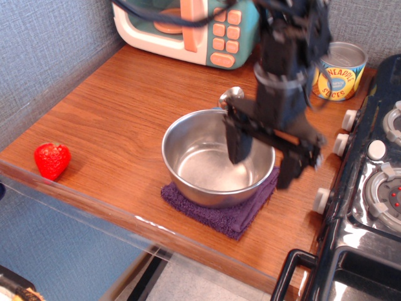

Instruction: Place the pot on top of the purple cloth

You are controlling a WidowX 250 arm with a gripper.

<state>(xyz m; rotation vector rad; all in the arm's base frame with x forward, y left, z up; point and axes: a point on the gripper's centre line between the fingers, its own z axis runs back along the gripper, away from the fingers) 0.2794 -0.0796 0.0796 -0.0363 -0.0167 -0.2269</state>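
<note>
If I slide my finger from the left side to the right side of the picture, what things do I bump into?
Strawberry → pot sitting on the purple cloth → gripper, open above the pot's right rim → pineapple can → stove.

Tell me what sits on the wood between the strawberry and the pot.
Nothing: in the only view, bare wooden tabletop separates the strawberry from the pot.

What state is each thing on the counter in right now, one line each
pot: upright, empty, resting on the purple cloth
purple cloth: folded flat under the pot, near the counter's front edge
end effector: open, fingers astride the pot's right rim, not gripping
pineapple can: upright, top closed
strawberry: lying alone at the left edge
toy microwave: door closed
</note>
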